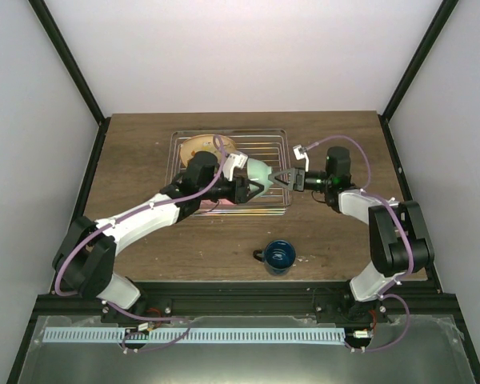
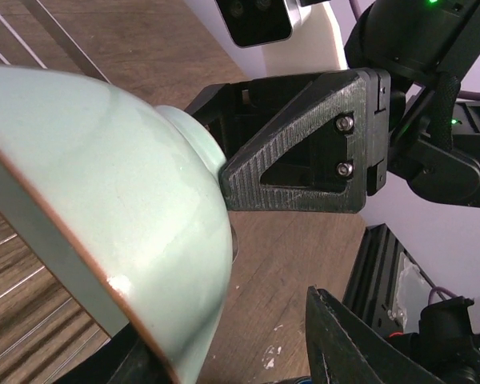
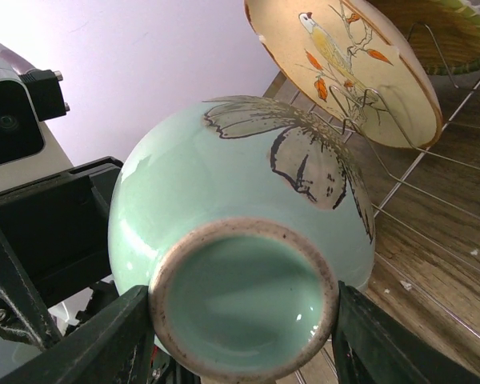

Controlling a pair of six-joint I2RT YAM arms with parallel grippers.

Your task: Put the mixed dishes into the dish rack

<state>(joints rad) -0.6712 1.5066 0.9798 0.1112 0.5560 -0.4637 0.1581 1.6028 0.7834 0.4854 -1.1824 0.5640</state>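
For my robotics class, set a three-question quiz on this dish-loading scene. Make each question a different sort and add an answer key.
1. Multiple choice: which dish stands on the table, outside the dish rack?
A) cream plate
B) dark blue mug
C) lime-green plate

2. True or false: the small mint-green bowl rests on the table beside the mug.

3. Fill in the blank: the right gripper has its jaws on either side of the bowl's ____.

Key:
1. B
2. False. The bowl is held up over the rack.
3. foot (the ring under its base)
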